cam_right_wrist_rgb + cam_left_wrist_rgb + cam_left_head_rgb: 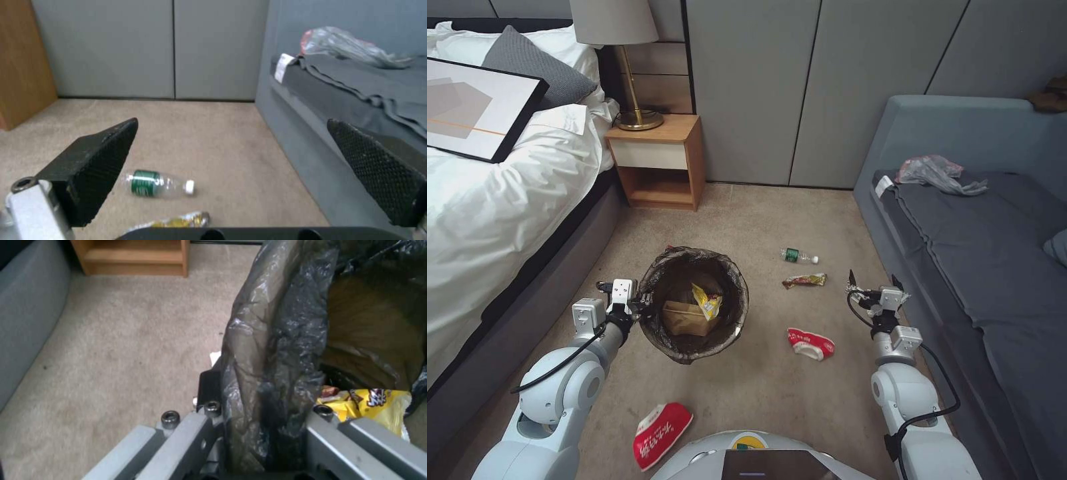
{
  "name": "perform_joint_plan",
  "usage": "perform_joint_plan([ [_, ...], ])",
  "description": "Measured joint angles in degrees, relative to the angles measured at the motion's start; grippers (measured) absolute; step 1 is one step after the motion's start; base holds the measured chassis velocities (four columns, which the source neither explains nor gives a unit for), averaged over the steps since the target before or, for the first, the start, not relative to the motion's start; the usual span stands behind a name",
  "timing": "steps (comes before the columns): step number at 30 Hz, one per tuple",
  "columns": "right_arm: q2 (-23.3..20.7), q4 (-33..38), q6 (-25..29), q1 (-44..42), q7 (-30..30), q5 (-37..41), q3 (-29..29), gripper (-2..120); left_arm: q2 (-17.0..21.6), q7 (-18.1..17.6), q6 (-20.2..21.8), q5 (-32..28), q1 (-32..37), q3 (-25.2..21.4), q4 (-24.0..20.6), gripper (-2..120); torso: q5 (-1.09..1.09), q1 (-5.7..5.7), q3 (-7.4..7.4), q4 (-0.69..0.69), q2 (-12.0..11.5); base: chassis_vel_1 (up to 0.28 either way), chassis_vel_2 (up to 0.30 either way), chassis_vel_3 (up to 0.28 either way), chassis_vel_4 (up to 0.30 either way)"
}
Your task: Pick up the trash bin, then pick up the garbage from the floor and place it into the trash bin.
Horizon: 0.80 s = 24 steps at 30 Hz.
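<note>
The trash bin [694,347], lined with a dark bag, is in the middle of the carpet. My left gripper [642,308] is shut on its left rim [271,350], with the liner pinched between the fingers. A tan paper bag [686,319] and a yellow wrapper [707,301] [378,405] lie inside. On the floor are a clear bottle with a green label [798,255] [158,184], a crumpled wrapper [804,281] [178,221] and two red-and-white snack bags [810,343] [660,433]. My right gripper [875,283] [232,123] hangs open right of the wrapper.
A bed [494,200] runs along the left. A wooden nightstand [657,160] with a lamp stands behind the bin. A grey sofa [974,253] lines the right side, close to my right arm, with a plastic bag [934,173] on it.
</note>
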Motion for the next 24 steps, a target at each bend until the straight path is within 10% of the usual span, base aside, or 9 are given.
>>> perform_joint_plan([
  [15,-0.7,0.5,-0.2,-0.2,-0.4,-1.9,-0.4,100,-0.1,0.0,0.0,0.0,0.1,0.0,0.1,0,0.01,0.01,0.01,-0.01,0.0,-0.070,0.086,0.078,-0.079],
  [19,-5.2,7.0,-25.8,1.5,3.7,8.6,-4.6,100,0.2,0.0,0.0,0.1,0.0,-0.1,0.6,0,0.00,0.00,-0.01,-0.01,0.0,0.000,0.000,0.000,0.000],
  [24,-13.6,6.7,-44.2,7.4,8.1,28.7,-9.0,100,0.2,-0.1,0.0,0.1,0.1,-0.4,0.9,0,0.00,0.00,0.00,0.02,0.0,0.000,0.000,0.000,0.000],
])
